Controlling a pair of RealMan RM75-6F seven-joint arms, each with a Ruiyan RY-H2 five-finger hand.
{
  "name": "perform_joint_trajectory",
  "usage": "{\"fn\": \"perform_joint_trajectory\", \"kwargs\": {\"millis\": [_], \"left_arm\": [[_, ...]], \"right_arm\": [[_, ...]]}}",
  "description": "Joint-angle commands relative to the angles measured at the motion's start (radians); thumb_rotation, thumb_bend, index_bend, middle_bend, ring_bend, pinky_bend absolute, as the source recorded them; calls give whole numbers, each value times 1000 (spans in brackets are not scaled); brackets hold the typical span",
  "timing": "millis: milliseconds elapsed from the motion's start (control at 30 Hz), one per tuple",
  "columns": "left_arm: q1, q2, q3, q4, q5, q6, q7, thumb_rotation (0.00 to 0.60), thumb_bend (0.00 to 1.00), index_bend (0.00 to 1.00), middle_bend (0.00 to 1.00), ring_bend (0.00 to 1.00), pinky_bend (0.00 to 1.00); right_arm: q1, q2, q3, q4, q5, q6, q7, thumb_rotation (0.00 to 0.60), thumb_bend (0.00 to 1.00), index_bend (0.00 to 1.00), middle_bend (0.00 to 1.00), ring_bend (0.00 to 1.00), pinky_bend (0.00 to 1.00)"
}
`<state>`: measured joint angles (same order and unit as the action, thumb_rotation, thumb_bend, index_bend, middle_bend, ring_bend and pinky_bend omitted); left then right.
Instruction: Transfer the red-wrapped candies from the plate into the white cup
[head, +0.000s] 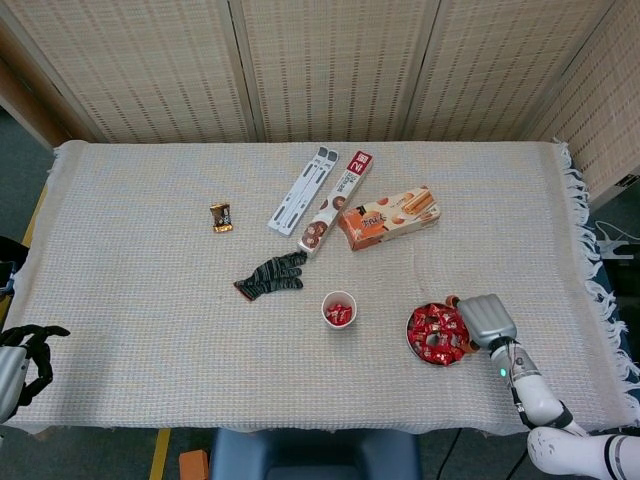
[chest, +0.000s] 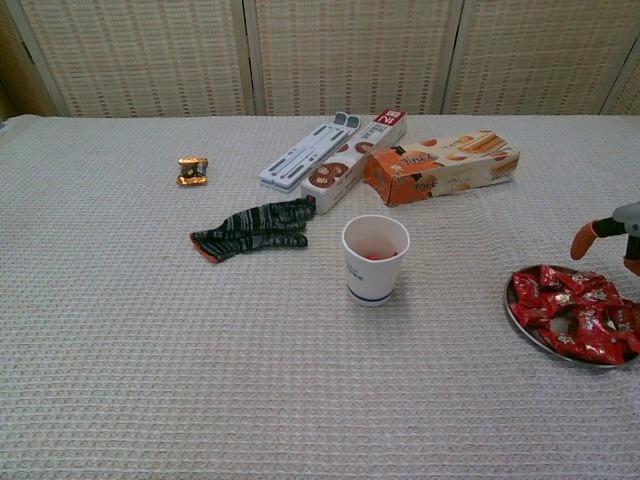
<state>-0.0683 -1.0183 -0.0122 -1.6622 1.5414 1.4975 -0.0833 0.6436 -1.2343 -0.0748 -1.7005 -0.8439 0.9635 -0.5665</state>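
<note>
A plate (head: 411, 338) heaped with red candies (head: 435, 333) sits at about 4 o'clock on the cloth-covered tabletop (head: 130, 270), with the white cup (head: 339, 309) well apart at its 9 o'clock, a few red candies already inside. The right hand (head: 486, 319) hangs over the plate's 3 o'clock rim, palm down; in the chest view only an orange-tipped finger shows at the frame's edge above the candies (chest: 575, 312), and whether its fingers hold anything cannot be told. The left hand (head: 28, 352) rests off the tabletop's 8 o'clock corner, its dark fingers curled in on nothing. A striped glove (head: 272, 275) lies at the cup's 10 o'clock. Farther back lie an orange biscuit box (head: 388, 217), a long cookie box (head: 335, 202) and a grey case (head: 303, 189). A small gold-wrapped sweet (head: 221, 217) lies alone toward 10 o'clock.
</note>
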Motion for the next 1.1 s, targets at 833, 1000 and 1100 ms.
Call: {"fn": "perform_joint_trajectory", "kwargs": {"millis": [833,1000,1100], "left_arm": [[3,3,-4,2,-3,8,-13,600,418,345,234,274,276],[4,3,-5,3,-5,9,-15,600,417,345,233,274,276],[3,3,-5,3,-5,7,-15,600,419,345,233,274,276]], "right_arm": [[-2,-43,-3,67,22,-59,0,600,68,351,816,758,983],[-7,-49,-1,76,14,-55,6,600,91,432,817,758,983],[-9,-52,0,82,13,-53,9,600,140,474,816,759,983]]}}
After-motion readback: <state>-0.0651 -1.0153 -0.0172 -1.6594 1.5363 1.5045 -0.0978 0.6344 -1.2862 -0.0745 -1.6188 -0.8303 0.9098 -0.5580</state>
